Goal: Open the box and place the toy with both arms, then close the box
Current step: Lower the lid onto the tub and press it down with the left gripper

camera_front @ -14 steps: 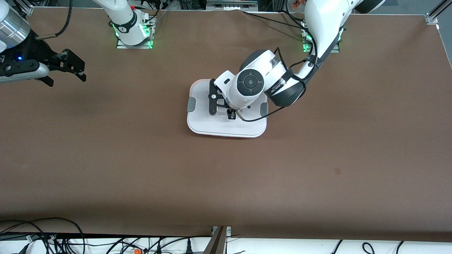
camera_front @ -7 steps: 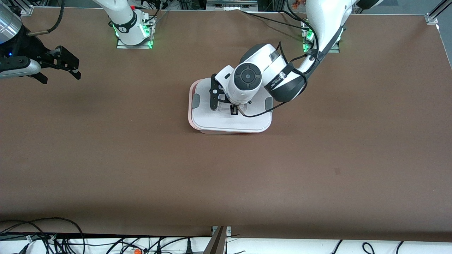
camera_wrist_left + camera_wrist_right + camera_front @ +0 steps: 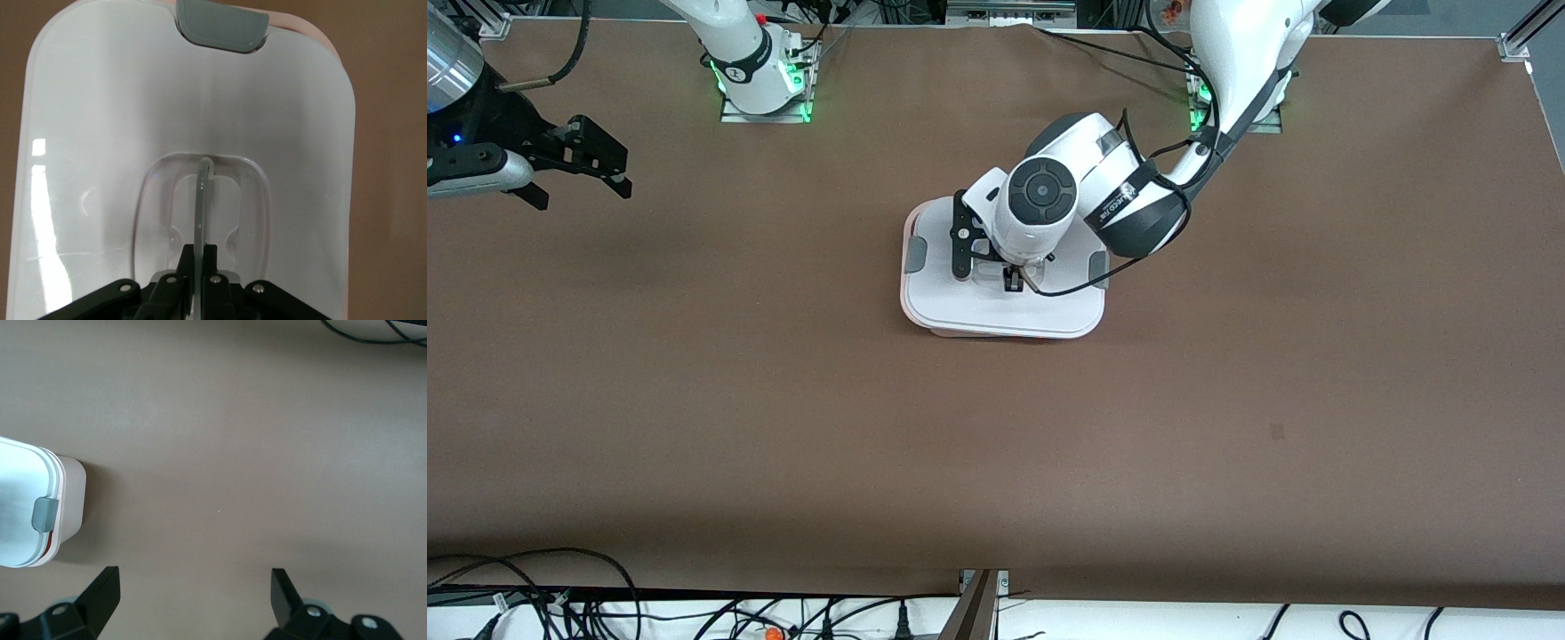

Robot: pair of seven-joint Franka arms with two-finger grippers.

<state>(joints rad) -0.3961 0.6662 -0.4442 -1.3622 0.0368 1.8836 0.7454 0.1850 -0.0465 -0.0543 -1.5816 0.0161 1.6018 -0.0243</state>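
The left gripper (image 3: 198, 280) pinches the lid (image 3: 1005, 302) handle (image 3: 201, 200) over the box (image 3: 67, 500), needing careful alignment; the right gripper (image 3: 193, 593) waits wide open.

lab, probably | bolted arm bases (image 3: 765, 84) | loose cables (image 3: 543, 596) | aluminium framing (image 3: 1519, 36)

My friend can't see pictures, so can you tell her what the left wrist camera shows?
The left gripper is shut on the clear handle in the middle of the white lid of the box. One grey clip sits at the lid's end, with a pinkish box rim peeking out beside it, and the brown table lies around.
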